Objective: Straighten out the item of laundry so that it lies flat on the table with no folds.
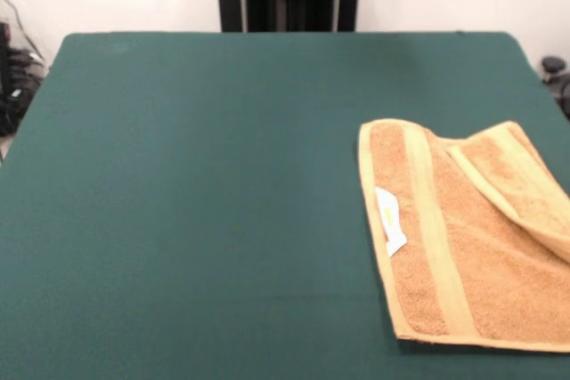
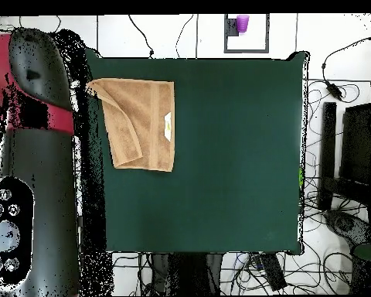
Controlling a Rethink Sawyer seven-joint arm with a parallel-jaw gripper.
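Observation:
The item of laundry [image 1: 472,246], an orange-tan towel with paler bands, lies at the right side of the dark green table [image 1: 178,175] and runs past the picture's right edge. Its far right part is folded over onto itself, and a small white label [image 1: 389,220] lies on its left part. In the overhead view the towel [image 2: 142,124] sits at the table's [image 2: 235,155] upper left corner, with its left strip doubled over and the label [image 2: 168,126] near its right hem. The gripper shows in neither view.
The red, black and grey arm [image 2: 34,155] hangs beside the table's left edge in the overhead view, off the cloth. Cables and black boxes [image 2: 339,155] lie on the floor at the right. A purple cup [image 2: 242,23] stands beyond the top edge.

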